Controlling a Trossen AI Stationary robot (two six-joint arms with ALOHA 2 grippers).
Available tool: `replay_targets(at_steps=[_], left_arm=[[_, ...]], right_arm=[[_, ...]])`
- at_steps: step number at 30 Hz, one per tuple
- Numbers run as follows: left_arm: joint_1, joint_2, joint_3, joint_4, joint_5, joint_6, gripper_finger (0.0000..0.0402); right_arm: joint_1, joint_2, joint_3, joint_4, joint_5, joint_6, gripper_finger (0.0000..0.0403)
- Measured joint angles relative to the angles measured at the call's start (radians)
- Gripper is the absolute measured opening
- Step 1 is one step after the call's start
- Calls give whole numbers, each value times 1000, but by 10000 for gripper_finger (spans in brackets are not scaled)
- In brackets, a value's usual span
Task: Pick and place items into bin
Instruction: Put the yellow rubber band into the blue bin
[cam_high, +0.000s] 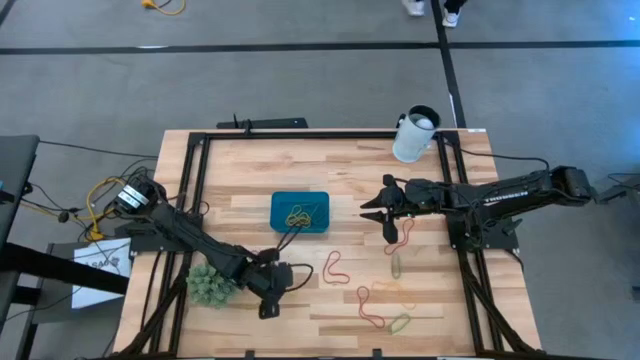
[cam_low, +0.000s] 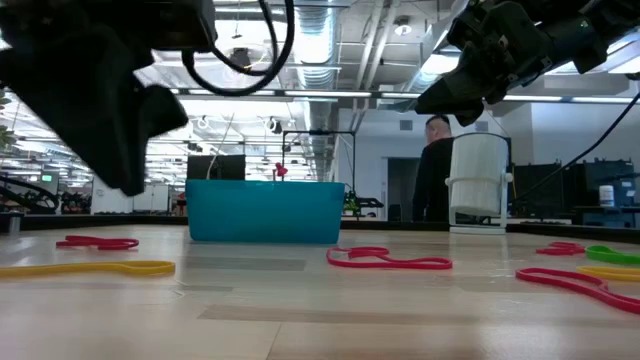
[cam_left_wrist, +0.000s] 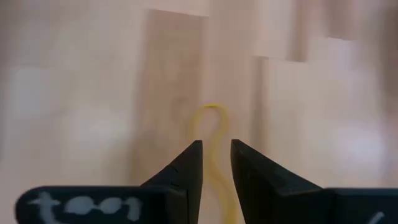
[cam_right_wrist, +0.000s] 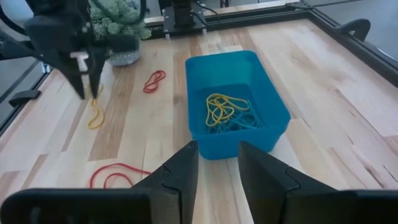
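The teal bin (cam_high: 300, 212) (cam_right_wrist: 236, 106) stands mid-table on its flat bottom, with yellow and greenish loops (cam_right_wrist: 225, 112) lying inside. My left gripper (cam_left_wrist: 216, 163) (cam_high: 268, 298) hovers open by a narrow gap, pointing down, above a yellow loop (cam_left_wrist: 210, 121) (cam_low: 90, 268) that lies flat on the wood. My right gripper (cam_right_wrist: 217, 165) (cam_high: 372, 208) is raised to the right of the bin, open by a narrow gap and holding nothing. Red loops (cam_high: 335, 265) (cam_right_wrist: 154, 81) and further red, orange and green loops (cam_high: 385, 305) lie on the table.
A green spiky ball (cam_high: 208, 283) sits beside the left arm near the table's left edge. A white cup (cam_high: 415, 135) stands at the far right. A black frame (cam_high: 200, 150) runs around the tabletop. A person (cam_low: 435, 170) stands in the room beyond.
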Motion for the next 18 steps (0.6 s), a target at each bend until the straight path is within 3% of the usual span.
replay_targets(at_steps=[6, 18], left_arm=[[21, 0, -73, 103, 38, -7, 70], [37, 0, -97, 106, 41, -100, 70]], right_arm=[[0, 0, 0, 0, 0, 0, 107], [15, 0, 0, -18, 1, 45, 107]])
